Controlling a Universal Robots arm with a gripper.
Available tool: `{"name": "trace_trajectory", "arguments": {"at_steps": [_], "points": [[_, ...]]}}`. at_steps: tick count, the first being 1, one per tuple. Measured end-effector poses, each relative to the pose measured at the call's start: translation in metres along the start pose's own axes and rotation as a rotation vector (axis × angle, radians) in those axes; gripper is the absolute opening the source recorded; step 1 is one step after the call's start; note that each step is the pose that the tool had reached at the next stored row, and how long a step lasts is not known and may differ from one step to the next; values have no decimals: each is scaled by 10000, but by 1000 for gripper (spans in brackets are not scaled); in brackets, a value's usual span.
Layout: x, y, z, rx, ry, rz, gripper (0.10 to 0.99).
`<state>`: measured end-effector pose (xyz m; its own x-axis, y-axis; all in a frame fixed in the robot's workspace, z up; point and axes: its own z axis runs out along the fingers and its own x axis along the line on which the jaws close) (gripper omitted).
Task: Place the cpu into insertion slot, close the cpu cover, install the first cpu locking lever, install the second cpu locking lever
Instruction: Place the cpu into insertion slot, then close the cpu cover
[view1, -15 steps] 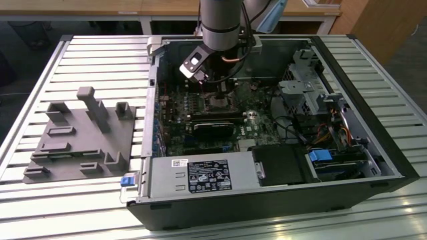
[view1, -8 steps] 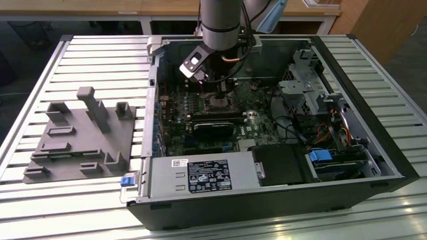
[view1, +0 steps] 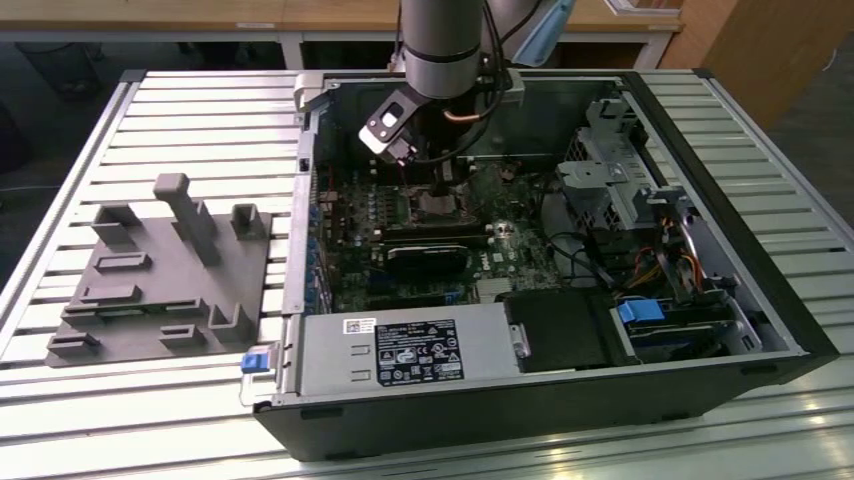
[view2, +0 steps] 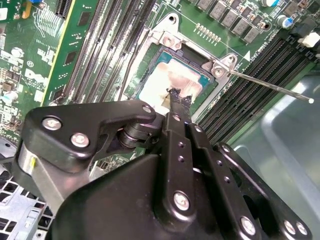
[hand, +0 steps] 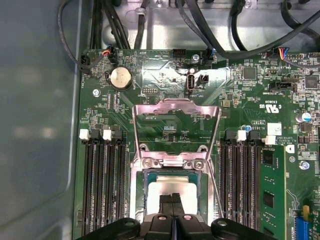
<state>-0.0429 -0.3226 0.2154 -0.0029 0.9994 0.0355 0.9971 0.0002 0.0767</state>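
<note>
The pale slatted worktop (view1: 200, 110) carries an open black computer case (view1: 534, 415) toward the exterior view's right, and just beside it, on the left, a grey moulded fixture plate (view1: 147, 290).

A slatted metal table (view1: 187, 110) stands before wooden desks (view1: 200, 12)
</note>
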Motion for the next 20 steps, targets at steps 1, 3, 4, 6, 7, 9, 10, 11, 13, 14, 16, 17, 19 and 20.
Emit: {"name": "trace_trajectory", "arguments": {"at_steps": [1, 3, 4, 6, 7, 9, 10, 11, 13, 14, 16, 17, 19, 20], "points": [[0, 0, -2, -1, 2, 0, 106], [0, 1, -5, -1, 2, 0, 106], [0, 1, -9, 0, 0, 0, 106], [0, 1, -20, 0, 0, 0, 106], [1, 2, -27, 0, 1, 0, 106], [1, 3, -42, -1, 2, 0, 106], [2, 4, -51, 0, 1, 0, 106], [2, 5, -60, 0, 1, 0, 106], [3, 6, -82, 1, 0, 0, 106], [3, 8, -94, 1, 0, 0, 106], [4, 10, -119, 3, 1, 0, 106], [5, 11, -133, 5, 2, 0, 106], [6, 14, -162, 11, 0, 0, 106], [6, 15, -177, 11, 1, 1, 106]]}}
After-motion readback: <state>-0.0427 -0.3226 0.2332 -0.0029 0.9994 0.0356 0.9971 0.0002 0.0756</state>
